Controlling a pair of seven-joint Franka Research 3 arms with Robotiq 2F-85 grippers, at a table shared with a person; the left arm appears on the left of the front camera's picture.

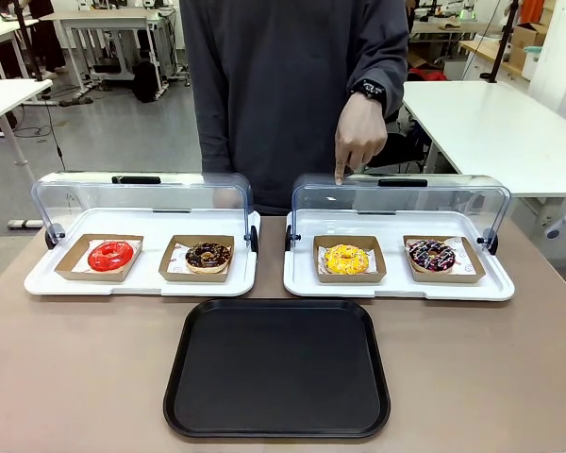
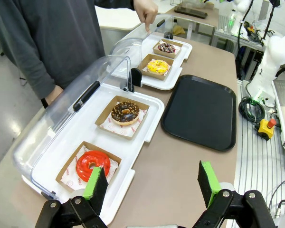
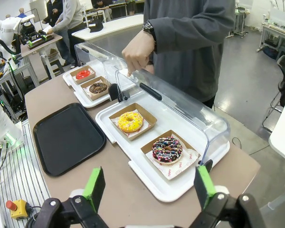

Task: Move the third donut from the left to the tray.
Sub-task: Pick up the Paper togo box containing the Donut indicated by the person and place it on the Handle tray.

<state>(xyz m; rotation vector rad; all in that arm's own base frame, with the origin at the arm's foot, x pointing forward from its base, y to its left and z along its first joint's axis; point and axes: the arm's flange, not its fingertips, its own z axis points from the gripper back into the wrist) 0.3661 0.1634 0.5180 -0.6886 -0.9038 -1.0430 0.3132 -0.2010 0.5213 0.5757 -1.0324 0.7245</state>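
The right pincer (image 3: 149,187) stands wide, green pads well apart with nothing between them, above the worktop (image 3: 47,99). Ahead of it, a little toward its left finger, the yellow donut (image 3: 130,121) sits in its cardboard holder (image 3: 149,121) inside a white tray (image 3: 133,157) whose clear lid (image 3: 180,102) is raised. A sprinkled chocolate donut (image 3: 167,148) lies nearer the pincer. The black tray (image 3: 66,137) lies off to the left finger's side, apart from the yellow donut. A person's hand (image 3: 138,51) points a finger at the lid beyond it. The left pincer (image 2: 152,185) is also wide and empty, and the yellow donut is far ahead of it, past a red donut (image 2: 92,165) and a chocolate donut (image 2: 125,112)
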